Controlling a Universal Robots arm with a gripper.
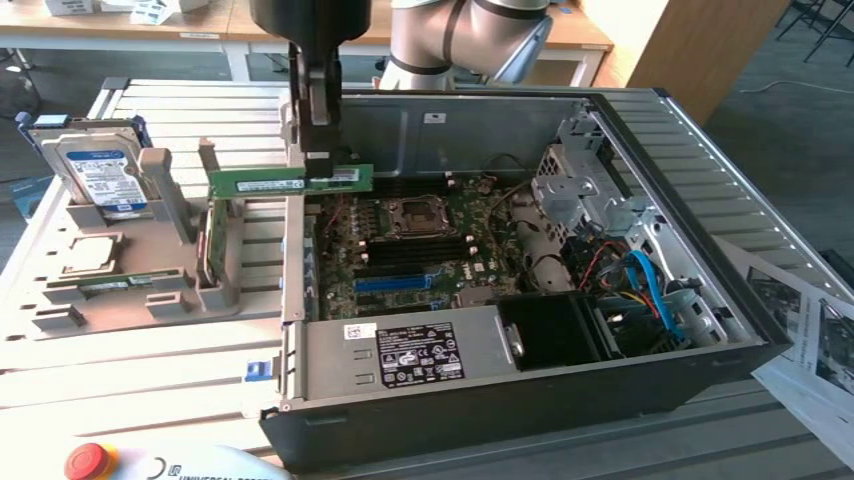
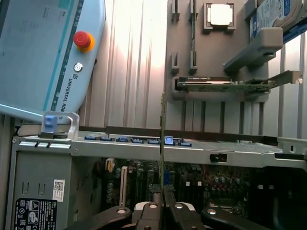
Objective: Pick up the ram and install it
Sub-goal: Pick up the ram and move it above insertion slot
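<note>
— Currently, where do we find the ram (image 1: 291, 181)?
— We see it held level in the air over the computer case's (image 1: 534, 410) wall on the exterior view's left, between the gray tray (image 1: 40, 260) and the motherboard (image 1: 461, 225).
— And the gripper (image 1: 318, 160)?
— We see its jaws nearly closed, clamping the ram from above.

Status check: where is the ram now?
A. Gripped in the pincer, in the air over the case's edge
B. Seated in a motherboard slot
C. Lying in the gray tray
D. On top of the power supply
A: the ram hangs level, clamped in the pincer above the side wall of the open case, not yet down at the motherboard.
</note>
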